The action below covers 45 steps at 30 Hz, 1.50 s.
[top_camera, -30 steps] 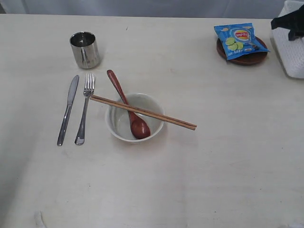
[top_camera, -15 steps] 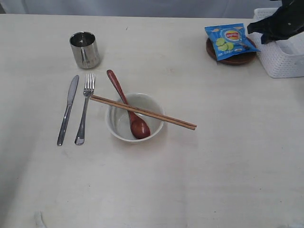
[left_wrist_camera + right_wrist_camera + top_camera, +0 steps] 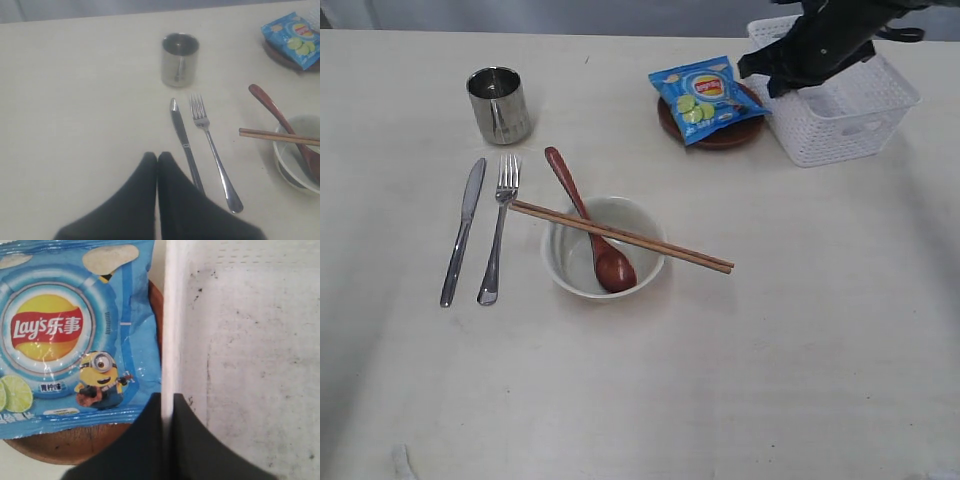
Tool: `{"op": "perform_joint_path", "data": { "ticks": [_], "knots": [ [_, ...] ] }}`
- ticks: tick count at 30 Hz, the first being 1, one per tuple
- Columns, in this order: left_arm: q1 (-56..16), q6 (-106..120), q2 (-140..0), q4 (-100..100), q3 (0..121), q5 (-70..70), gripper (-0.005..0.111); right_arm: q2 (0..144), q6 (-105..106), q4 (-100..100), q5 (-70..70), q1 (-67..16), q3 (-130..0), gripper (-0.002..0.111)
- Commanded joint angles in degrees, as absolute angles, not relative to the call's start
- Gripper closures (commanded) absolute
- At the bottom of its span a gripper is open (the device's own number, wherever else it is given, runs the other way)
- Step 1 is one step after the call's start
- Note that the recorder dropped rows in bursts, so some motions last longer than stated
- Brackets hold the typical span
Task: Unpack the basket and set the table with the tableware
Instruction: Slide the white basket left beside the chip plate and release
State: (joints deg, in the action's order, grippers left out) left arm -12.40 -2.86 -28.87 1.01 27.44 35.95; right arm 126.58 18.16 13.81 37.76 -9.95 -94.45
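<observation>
Cream-white bench, faint grain, small dark specks; setting laid left of centre: steel cup upright, knife and fork side by side in front of it; pale bowl just beside the fork, wooden spoon resting head-down in it, chopsticks laid across its rim; brown plate at the far side carries a blue chip bag; white basket stands just beside the plate; right tool clamps the basket's side wall; left tool is closed, holding nothing, above bare bench near the knife.
</observation>
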Motion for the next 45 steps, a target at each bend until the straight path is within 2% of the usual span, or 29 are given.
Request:
{"op": "perform_joint_path", "data": {
  "ticks": [1,18,27,35,45],
  "knots": [
    [-12.6,-2.8,-28.7,1.3,27.0,36.0,0.107,127.5,16.7,17.8,42.3,-14.6,-93.9,0.109],
    [-12.6,-2.8,-28.7,1.3,27.0,36.0,0.107,127.5,3.9,19.4,38.2,-22.8,-93.9,0.109],
    [-12.6,-2.8,-28.7,1.1,27.0,36.0,0.107,127.0,-5.6,17.9,35.1,-22.6,-93.9,0.109],
    [-12.6,-2.9,-28.7,1.1,27.0,36.0,0.107,123.5,-28.8,-0.9,36.8,-21.3,-93.9,0.109],
    [-12.6,-3.0,-28.7,1.1,27.0,35.6,0.107,123.6,-30.3,-1.6,42.6,-21.8,-93.9,0.109]
  ]
}}
